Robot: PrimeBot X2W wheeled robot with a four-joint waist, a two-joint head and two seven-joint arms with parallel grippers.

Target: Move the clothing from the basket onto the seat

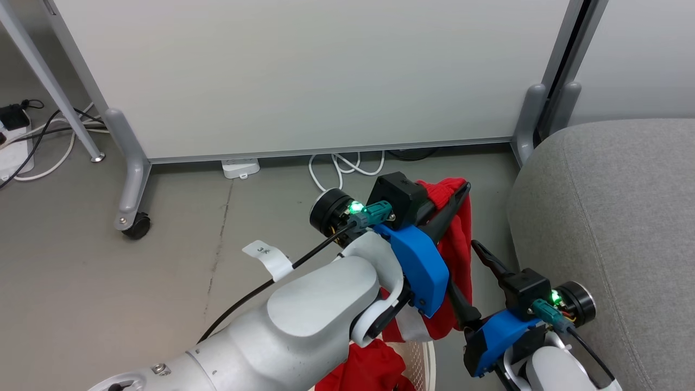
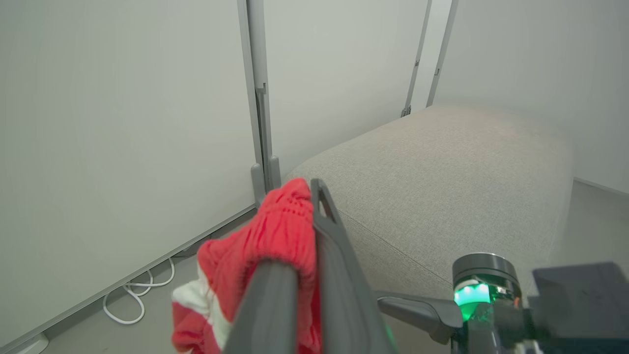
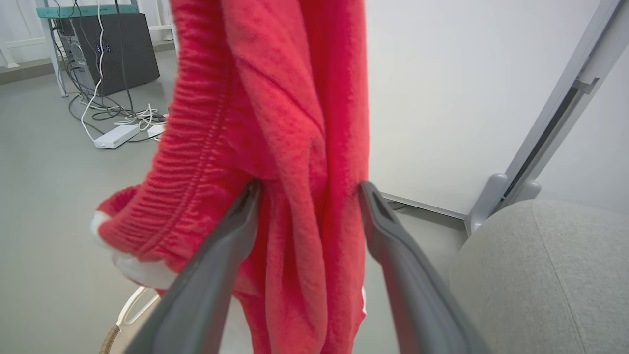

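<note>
– Beside the rounded corner of the seat (image 1: 613, 217), what else is around?

– Two pale partition panels (image 1: 304, 76) stand behind on grey feet, and one foot has a black castor (image 1: 136, 225). On the floor along the panel's bottom edge lie looped white cables (image 1: 342, 165) and a small white power block (image 1: 240, 168). The right wrist view also takes in a dark computer tower (image 3: 105, 49) with a tangle of leads, well apart from everything else.

– Anything between the clothing and the seat?

– The right gripper (image 3: 308, 191). Its two fingers stand wide apart with the hanging cloth between them, and it sits between the cloth and the seat's left edge.

– How many of each?

– Two red pieces: a held garment (image 1: 459, 244) and a second red piece (image 1: 369, 366) lying in the basket (image 1: 421, 358). There is one basket, one seat and two grippers.

– Where is the held one, and how does it look?

– The left gripper (image 1: 460, 196) has its jaws closed on the top of it. It hangs in the air above the floor, just beside the seat's left edge, and its lower end comes near the basket's rim. It is a bright red ribbed knit, bunched in long vertical folds, with white bands low down.
</note>
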